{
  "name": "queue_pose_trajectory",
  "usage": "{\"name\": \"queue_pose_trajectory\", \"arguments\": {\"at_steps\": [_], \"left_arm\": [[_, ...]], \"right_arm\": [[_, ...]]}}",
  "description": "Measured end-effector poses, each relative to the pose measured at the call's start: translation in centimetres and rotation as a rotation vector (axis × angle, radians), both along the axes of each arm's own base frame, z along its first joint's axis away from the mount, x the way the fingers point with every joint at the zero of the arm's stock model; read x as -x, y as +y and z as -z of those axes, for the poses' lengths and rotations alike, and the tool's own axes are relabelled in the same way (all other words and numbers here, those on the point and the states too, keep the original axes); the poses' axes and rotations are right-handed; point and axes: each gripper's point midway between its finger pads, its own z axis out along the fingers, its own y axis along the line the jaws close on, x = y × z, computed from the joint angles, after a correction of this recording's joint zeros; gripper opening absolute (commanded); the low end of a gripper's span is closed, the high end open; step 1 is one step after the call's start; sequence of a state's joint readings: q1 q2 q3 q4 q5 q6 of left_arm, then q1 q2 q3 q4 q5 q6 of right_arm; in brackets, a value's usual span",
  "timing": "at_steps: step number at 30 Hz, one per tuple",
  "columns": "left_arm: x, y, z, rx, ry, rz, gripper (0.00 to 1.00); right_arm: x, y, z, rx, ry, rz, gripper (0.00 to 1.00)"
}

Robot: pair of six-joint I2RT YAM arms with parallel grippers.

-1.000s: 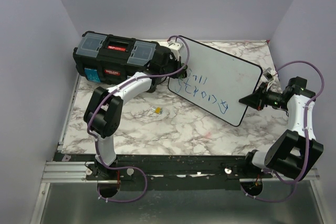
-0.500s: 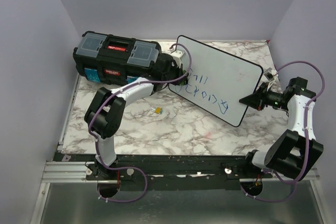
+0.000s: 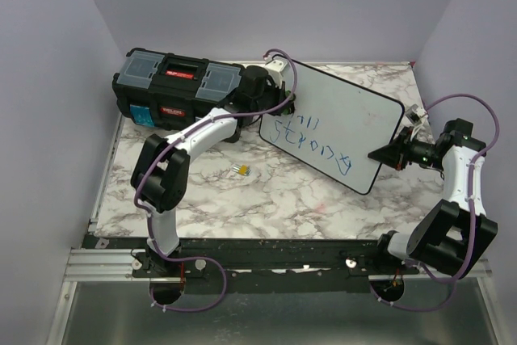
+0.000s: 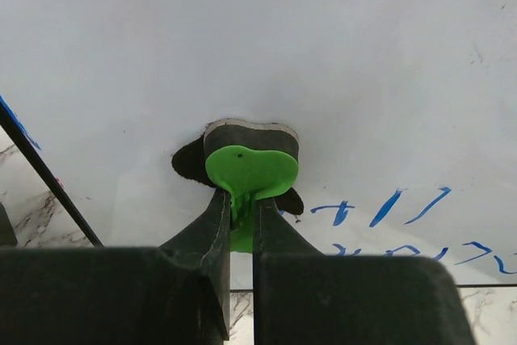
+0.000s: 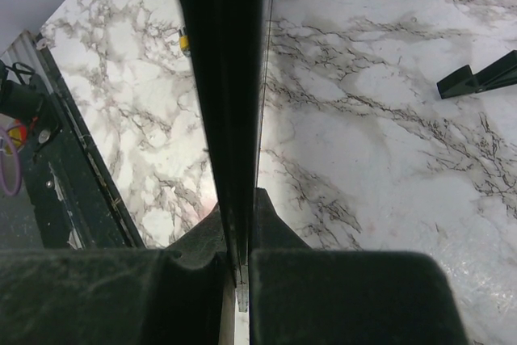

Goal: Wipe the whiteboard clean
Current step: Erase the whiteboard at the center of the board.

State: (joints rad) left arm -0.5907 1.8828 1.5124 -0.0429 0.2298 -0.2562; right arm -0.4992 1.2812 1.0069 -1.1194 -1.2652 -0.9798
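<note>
Left gripper (image 4: 240,212) pinches the thin green tab of an eraser (image 4: 250,169), its grey pad pressed flat on the whiteboard (image 3: 347,111), while the right gripper (image 5: 238,258) is clamped on the board's black rim (image 5: 226,78) at the far right end. The board stands tilted on the marble table (image 3: 275,208), between the black toolbox (image 3: 178,86) and the right arm, its two small feet (image 5: 477,80) apart on the tabletop.

The blue lettering (image 3: 311,139) runs along the lower long edge and looks largely unwiped. The main risk, as it appears, is pressure. A hard push at the left end could lever the board around the single grip on its rim, or twist it loose. The narrow tab could also slip between the jaws during a sideways stroke.

Room is tight on the left, where the toolbox sits just beside the board's end and the arm's purple cable (image 3: 288,78) loops over that corner. A stroke going that way could run off the rim. Bare board opens to the right, and clear marble lies in front, apart from a small yellow object (image 3: 241,170).
</note>
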Motion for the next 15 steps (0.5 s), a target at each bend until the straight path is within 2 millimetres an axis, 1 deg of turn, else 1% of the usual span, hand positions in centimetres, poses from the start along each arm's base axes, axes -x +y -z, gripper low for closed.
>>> {"name": "queue_pose_trajectory", "arguments": {"at_steps": [2, 4, 8, 10, 12, 15], "left_arm": [[0.1, 0.0, 0.8, 0.008, 0.000, 0.000, 0.00], [0.5, 0.1, 2.1, 0.006, 0.014, 0.001, 0.00], [2.0, 0.7, 5.6, -0.014, 0.069, 0.003, 0.00], [2.7, 0.8, 6.7, -0.026, 0.090, 0.007, 0.00], [2.9, 0.7, 7.0, -0.028, 0.096, 0.010, 0.00], [2.9, 0.7, 6.8, -0.033, 0.101, 0.010, 0.00]], "right_arm": [[0.0, 0.0, 0.0, -0.002, 0.003, 0.000, 0.01], [0.1, 0.1, 0.0, -0.009, 0.012, 0.003, 0.01], [0.2, 0.1, -0.1, -0.017, 0.022, 0.005, 0.01], [0.2, 0.1, -0.1, -0.018, 0.023, 0.006, 0.01], [0.2, 0.1, -0.1, -0.017, 0.023, 0.006, 0.01], [0.1, 0.1, -0.1, -0.016, 0.019, 0.005, 0.01]]}}
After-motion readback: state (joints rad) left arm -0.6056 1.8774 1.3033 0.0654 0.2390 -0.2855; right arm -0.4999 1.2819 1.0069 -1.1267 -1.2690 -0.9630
